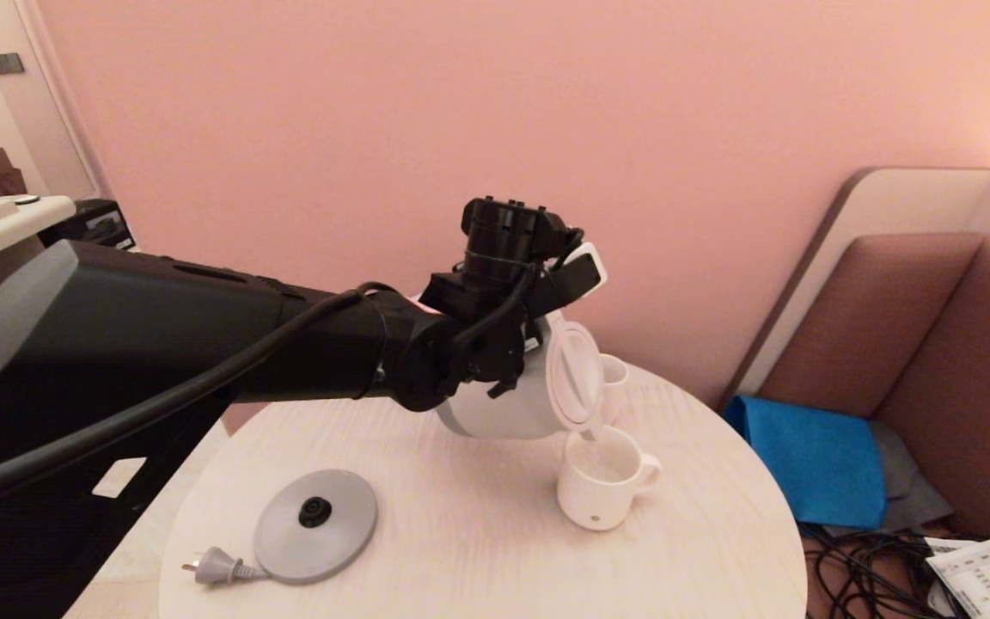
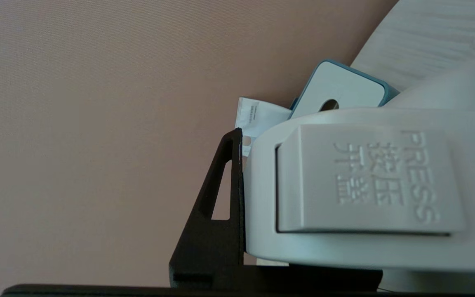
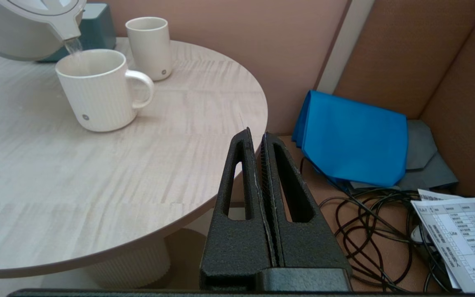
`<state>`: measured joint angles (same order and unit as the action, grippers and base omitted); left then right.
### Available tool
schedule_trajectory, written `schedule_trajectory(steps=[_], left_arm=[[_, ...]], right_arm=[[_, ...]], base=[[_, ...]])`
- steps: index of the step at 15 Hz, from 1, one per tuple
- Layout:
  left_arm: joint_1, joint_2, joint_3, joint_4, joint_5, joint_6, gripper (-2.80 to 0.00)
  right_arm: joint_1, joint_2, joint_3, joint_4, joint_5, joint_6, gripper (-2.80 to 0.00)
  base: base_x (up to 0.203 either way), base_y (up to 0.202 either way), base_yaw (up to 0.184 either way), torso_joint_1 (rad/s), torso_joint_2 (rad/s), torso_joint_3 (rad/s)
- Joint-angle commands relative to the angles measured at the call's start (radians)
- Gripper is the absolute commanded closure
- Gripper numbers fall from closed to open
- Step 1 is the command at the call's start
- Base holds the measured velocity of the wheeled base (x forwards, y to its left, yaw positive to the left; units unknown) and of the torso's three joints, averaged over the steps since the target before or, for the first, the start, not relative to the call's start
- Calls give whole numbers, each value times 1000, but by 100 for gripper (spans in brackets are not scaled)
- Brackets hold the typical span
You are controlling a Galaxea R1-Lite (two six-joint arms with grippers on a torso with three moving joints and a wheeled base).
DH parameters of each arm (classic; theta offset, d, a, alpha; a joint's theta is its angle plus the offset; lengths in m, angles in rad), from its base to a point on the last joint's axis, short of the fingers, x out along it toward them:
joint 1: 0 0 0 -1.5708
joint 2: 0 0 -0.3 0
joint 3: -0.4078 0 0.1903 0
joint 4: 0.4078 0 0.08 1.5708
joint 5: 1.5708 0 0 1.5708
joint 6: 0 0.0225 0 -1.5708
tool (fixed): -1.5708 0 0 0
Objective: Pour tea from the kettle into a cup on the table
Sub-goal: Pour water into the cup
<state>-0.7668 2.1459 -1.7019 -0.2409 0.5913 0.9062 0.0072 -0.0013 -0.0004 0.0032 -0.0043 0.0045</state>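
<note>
Pink wall backs a round table (image 1: 478,533) with a pale wood-grain top; a padded bench stands off its right edge.

Left gripper (image 1: 538,331) holds the kettle (image 1: 504,408) by its handle, lifted clear of the table and tipped forward and down to the right. In the left wrist view one black finger (image 2: 217,222) lies flat against the side of the handle; the other finger is hidden behind it. The "PRESS" lid button (image 2: 369,183) faces that camera and nothing is on it. Gripping the handle leaves spout and lid free.

The lid (image 1: 572,374) is shut. The spout sits directly above the far left rim of the cup (image 1: 602,481), which stands on the table with its handle turned to the right. A thin clear stream of tea (image 3: 72,44) falls from the spout into the cup. Judgement: the pour is in progress; the fill level cannot be read.

A smaller handleless cup (image 3: 149,47) stands just behind the cup. The grey base (image 1: 314,526) with its plug (image 1: 216,566) lies well apart on the near left of the table.

Right gripper (image 3: 260,165) is parked off the table's right edge, its fingers pressed together with nothing between them.
</note>
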Motion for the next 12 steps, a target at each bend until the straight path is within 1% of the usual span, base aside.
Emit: schedule_trajectory(steps=[1,3,5,8,10,12], left_arm=[[-2,3,-2,-2,4,7,0],[-2,5,-2,-5,4,4,0],[-2,9,11,-15,1,-21,0],[0,-1,57,-15,-2,-97,0],[7,-16,84,-10,-1,-175,0],[21,-43,130,-8,-2,-214,0]], right_arm=[[0,1,0,0,0,0,0],[0,1,-1,0,0,0,0],[0,1,0,0,0,0,0],[0,1,-1,0,0,0,0],[0,1,-1,0,0,0,0],[0,1,0,0,0,0,0]], base=[[0,0,0,0,0,0],[0,0,0,0,0,0],[0,0,0,0,0,0],[0,0,0,0,0,0],[0,0,0,0,0,0],[0,0,0,0,0,0]])
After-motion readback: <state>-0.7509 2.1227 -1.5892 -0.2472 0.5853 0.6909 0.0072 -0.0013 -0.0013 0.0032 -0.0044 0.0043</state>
